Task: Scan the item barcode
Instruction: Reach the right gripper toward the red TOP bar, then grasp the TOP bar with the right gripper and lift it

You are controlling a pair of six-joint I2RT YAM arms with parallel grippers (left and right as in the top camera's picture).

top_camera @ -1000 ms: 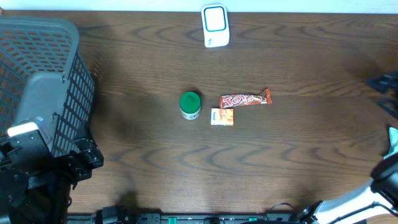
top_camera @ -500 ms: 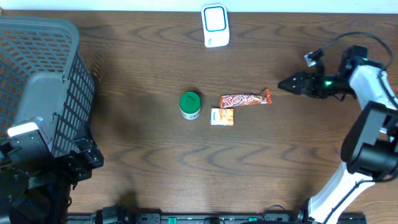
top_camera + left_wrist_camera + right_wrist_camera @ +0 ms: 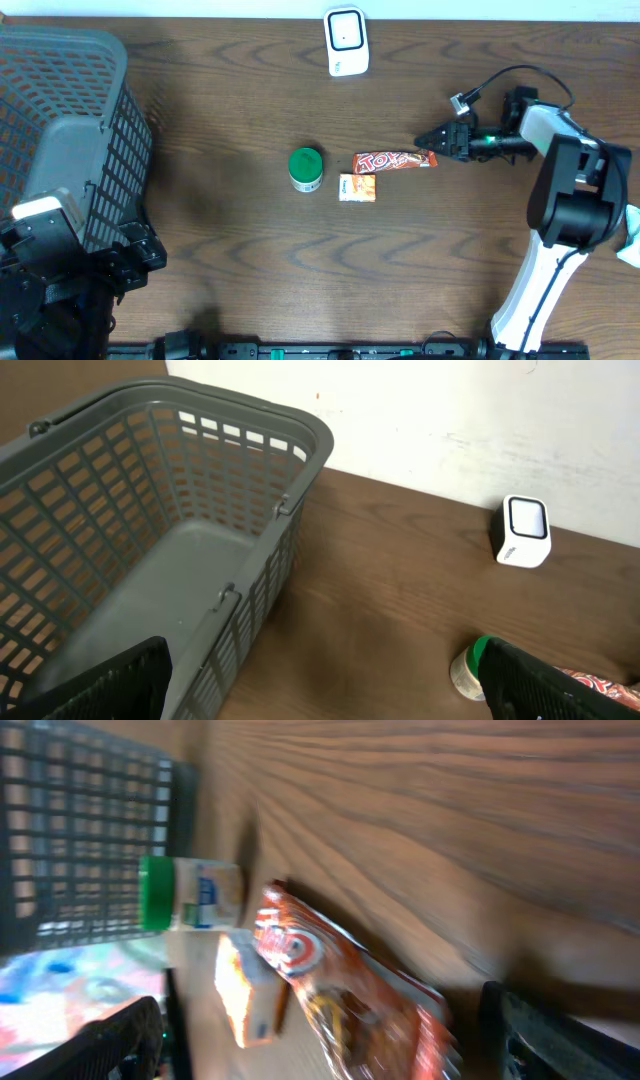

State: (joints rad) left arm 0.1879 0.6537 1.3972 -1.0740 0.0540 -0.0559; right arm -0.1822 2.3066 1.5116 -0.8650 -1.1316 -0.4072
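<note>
Right gripper stood with jaws wide and nothing between them, low over the table at the right end of the candy bar. Contact with the wrapper could not be told from overhead. In the right wrist view the bar lay between the two spread fingers, so it was lined up for a pinch, probably the item meant for scanning.

The bar lay flat near mid-table, long axis running left to right, printed face up. No barcode was visible, so it was likely on the underside. The bar looked light, with a slick, crinkly wrapper and a fairly stiff body inside. Best hold would be across the narrow width near the right end, on the body and not the loose crimped seal, which would slip or fold. It would probably need turning over to show the code.

A small orange packet lay just below the bar's left end, close or touching. A green-lidded jar lay just left of both. The scanner stood at the table's far edge, well apart from the items.

The left gripper was also spread wide and empty, parked by the basket at the left side.
</note>
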